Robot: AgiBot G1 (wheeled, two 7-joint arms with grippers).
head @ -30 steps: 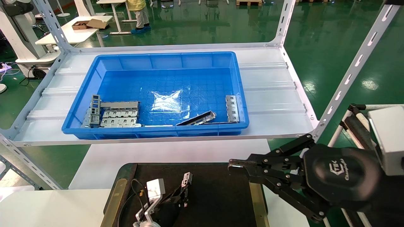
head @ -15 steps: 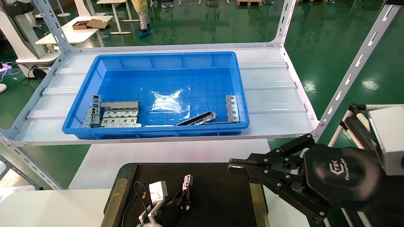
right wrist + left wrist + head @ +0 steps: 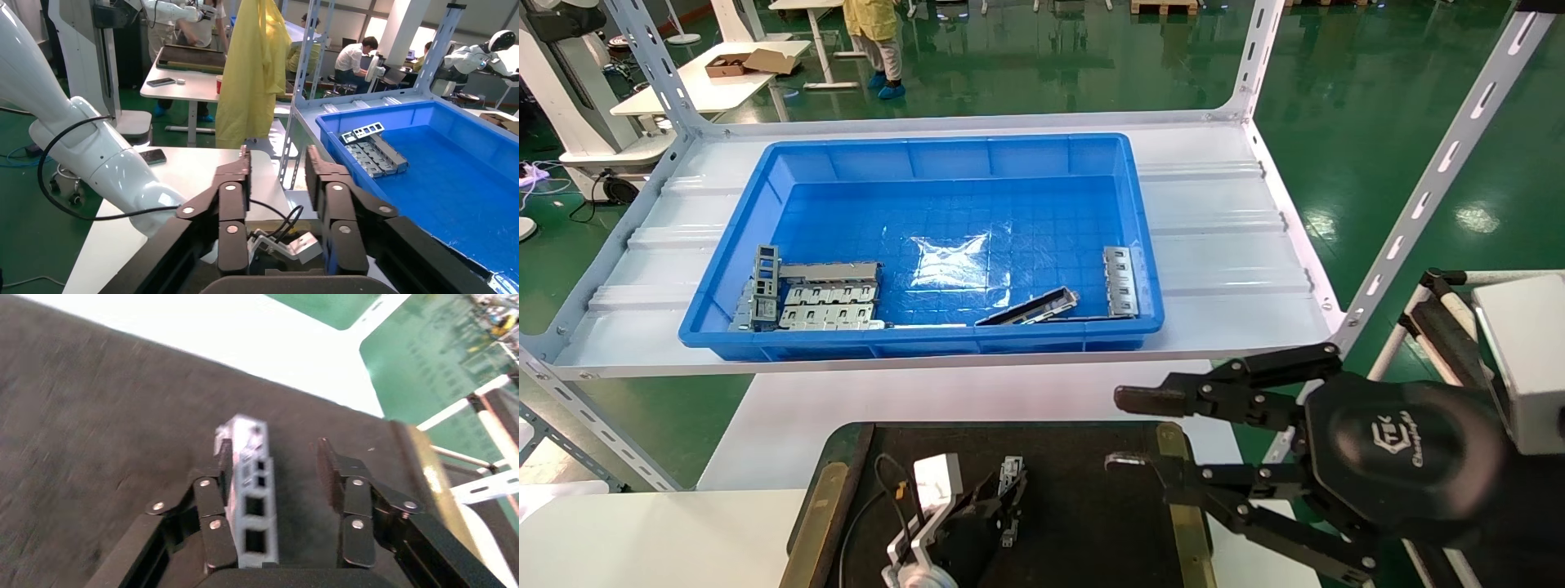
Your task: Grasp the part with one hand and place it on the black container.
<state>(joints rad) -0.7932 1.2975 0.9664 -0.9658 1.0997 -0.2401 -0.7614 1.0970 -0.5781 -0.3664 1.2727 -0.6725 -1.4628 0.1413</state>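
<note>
While the left end effector (image 3: 278, 478) is hovering low over the black container (image 3: 1083, 506), its ridged fingers (image 3: 330, 478) are standing well apart, and the part (image 3: 252, 496) is leaning against the inner face of one finger only, clear of the other. The part is resting on the container's matte, felt-like surface. It is a narrow silver-grey sheet-metal channel showing rectangular windows along one face. In the head view the part (image 3: 1012, 482) is sitting near the container's middle, between the olive-gold side strips. Off to the right, the right end effector (image 3: 1128, 431) is hanging above the container's right edge with its jointed black fingers slightly apart and holding nothing. Behind, a blue plastic bin (image 3: 928, 159) on a white shelf (image 3: 1222, 237) is holding more metal pieces.
</note>
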